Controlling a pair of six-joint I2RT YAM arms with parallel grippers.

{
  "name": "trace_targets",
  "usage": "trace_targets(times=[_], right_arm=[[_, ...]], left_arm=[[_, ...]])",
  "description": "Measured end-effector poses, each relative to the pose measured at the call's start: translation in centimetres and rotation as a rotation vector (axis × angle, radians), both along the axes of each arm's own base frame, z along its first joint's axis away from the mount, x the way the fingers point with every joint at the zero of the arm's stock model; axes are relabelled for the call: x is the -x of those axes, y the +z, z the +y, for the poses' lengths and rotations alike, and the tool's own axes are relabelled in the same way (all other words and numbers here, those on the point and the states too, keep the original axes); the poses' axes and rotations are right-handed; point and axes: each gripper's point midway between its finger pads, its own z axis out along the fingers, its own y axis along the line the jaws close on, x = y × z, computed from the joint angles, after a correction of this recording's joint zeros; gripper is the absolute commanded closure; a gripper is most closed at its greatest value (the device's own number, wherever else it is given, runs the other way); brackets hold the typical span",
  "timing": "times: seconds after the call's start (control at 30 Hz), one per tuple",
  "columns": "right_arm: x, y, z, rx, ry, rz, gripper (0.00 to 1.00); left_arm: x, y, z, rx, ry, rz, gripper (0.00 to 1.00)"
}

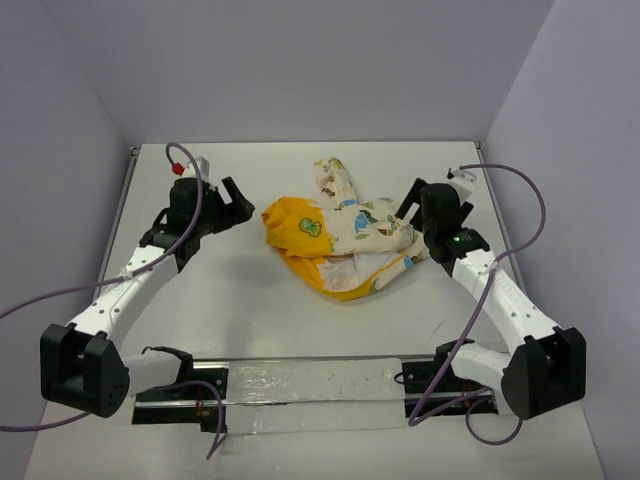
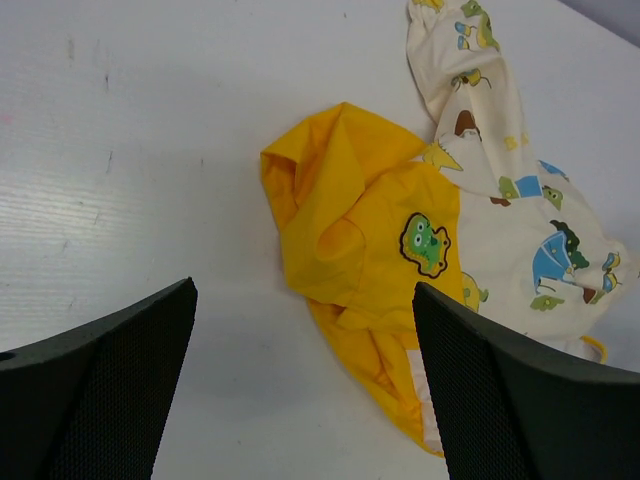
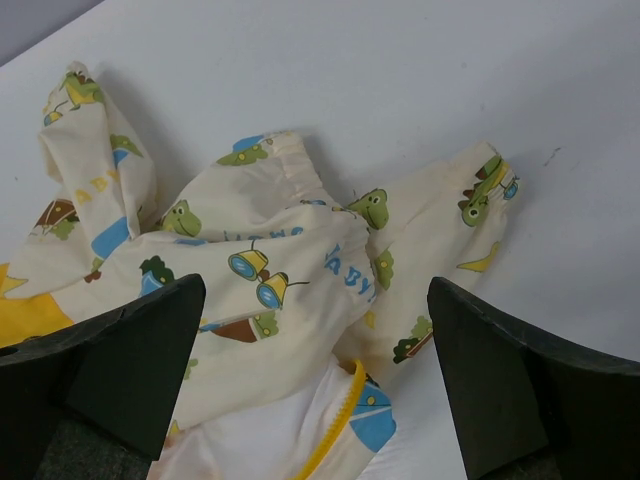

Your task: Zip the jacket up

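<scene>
The jacket lies crumpled in the middle of the table, cream cartoon-print fabric on the right and a yellow-orange panel with a green patch on the left. My left gripper is open and empty, just left of the yellow panel. My right gripper is open and empty, over the jacket's right edge. In the right wrist view the cream fabric and a yellow zipper strip lie between the open fingers.
A clear plastic strip on a black rail runs along the table's near edge. Purple cables loop from both arms. Grey walls close in the table at the back and sides.
</scene>
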Motion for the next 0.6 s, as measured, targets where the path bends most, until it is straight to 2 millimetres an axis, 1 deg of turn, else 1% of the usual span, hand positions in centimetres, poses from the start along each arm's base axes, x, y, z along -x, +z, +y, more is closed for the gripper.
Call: trace_targets(times=[0.2, 0.33, 0.43, 0.6], right_arm=[[0.2, -0.9, 0.4, -0.010, 0.019, 0.018, 0.00], [0.7, -2.1, 1.0, -0.029, 0.053, 0.033, 0.00], [1.3, -3.1, 1.5, -0.054, 0.081, 0.044, 0.00], [1.9, -4.7, 2.5, -0.121, 0.118, 0.065, 0.00]], left_arm=[[0.0, -1.5, -1.3, -0.009, -0.015, 0.042, 0.05], [-0.1, -2.5, -2.5, -0.022, -0.033, 0.068, 0.06], [-0.4, -4.0, -3.1, -0.040, -0.035, 0.101, 0.07], [-0.9, -7.1, -3.1, -0.064, -0.010, 0.174, 0.07]])
